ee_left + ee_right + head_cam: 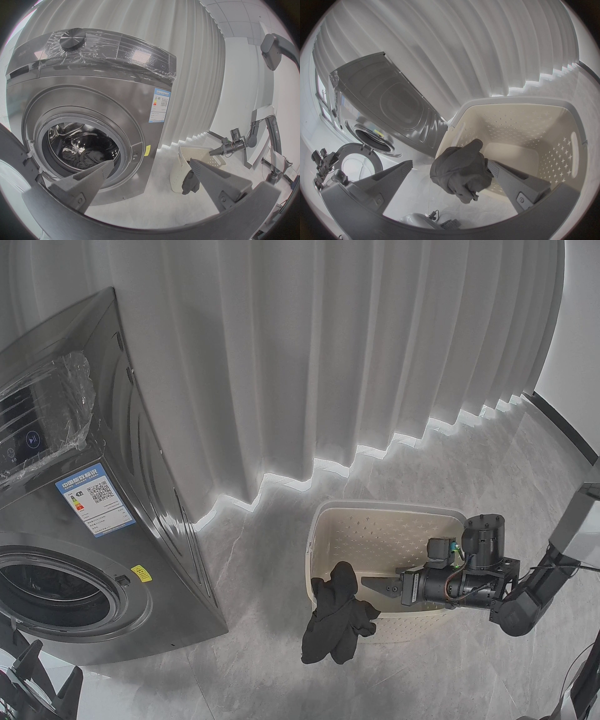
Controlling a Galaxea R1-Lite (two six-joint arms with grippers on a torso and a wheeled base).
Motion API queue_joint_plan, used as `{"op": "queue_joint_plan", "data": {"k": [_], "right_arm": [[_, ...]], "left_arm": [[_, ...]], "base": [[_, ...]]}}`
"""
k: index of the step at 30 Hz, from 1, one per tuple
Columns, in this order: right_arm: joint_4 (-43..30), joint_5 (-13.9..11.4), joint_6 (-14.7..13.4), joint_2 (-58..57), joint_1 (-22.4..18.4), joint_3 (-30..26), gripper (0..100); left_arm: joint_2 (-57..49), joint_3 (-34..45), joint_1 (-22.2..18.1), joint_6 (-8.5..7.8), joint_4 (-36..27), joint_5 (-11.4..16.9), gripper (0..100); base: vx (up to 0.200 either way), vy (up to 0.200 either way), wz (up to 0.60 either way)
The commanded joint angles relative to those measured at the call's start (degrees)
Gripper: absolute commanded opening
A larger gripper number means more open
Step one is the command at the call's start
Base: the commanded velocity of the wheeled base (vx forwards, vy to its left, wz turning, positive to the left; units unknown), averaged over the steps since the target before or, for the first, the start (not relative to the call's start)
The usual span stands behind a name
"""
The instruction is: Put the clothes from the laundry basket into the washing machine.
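The grey washing machine [94, 502] stands at the left with its round door swung open; dark clothes [84, 156] lie inside the drum [56, 590]. A cream laundry basket [387, 534] sits on the floor to its right. One dark garment [337, 615] hangs over the basket's near-left rim and down its outside. My right gripper [375, 585] is level over the basket, pointing at the garment. In the right wrist view this gripper [450, 167] is open, and the garment [459, 172] bunches between its fingers, against one pad. My left gripper [150, 167] is open in front of the drum, holding nothing.
A long white curtain [325, 352] hangs behind the machine and the basket. Grey tiled floor [262, 627] lies open between them. The machine's open door [359, 159] juts out low beside the left gripper [50, 671].
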State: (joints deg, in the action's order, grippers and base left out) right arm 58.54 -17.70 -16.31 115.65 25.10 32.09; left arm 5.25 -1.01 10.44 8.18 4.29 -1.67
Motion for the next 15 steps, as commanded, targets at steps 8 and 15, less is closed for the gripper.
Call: {"op": "queue_joint_plan", "data": {"k": [8,15], "right_arm": [[4.65,1.7,-3.46,12.93,2.15,6.06,100],[12.39,2.14,-3.46,21.28,2.94,8.34,100]], "left_arm": [[0.11,1.01,0.02,0.08,0.02,0.0,100],[0.11,1.01,0.02,0.61,0.02,0.09,100]], "base": [[0.0,0.0,0.0],[0.0,0.0,0.0]]}}
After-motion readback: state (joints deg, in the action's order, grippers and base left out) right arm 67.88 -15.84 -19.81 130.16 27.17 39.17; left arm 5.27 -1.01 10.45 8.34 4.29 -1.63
